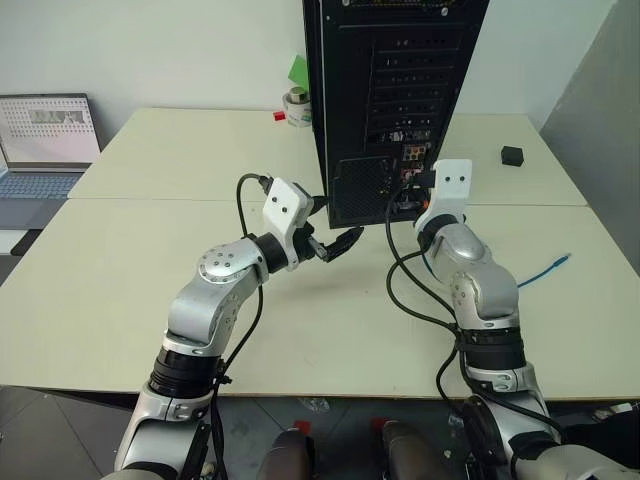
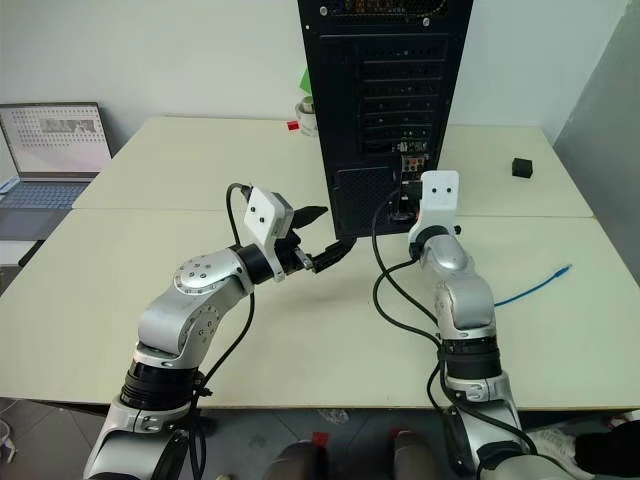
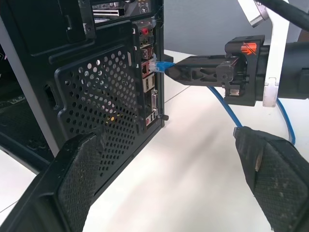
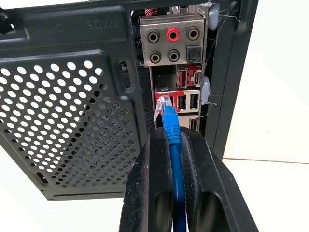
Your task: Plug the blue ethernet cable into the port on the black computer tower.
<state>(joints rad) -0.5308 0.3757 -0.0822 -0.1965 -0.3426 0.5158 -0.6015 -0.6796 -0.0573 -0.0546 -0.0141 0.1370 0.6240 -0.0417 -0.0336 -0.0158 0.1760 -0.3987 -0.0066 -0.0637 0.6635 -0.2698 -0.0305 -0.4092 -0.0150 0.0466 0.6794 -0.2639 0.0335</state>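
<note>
Tower (image 1: 385, 90) stood upright on the worktop (image 1: 150, 250), rear facing the robot; left tool (image 1: 335, 243) spread apart, empty, beside it. Left wrist view: right tool (image 3: 169, 71) at the ports. Right wrist view: right tool clamped on the cable (image 4: 172, 133), plug at a port.

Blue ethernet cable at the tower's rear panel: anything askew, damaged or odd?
Nothing stands out. The right hand pinches the blue ethernet cable just behind its clear plug, whose tip sits at a port on the black computer tower; whether it is seated is unclear.
</note>
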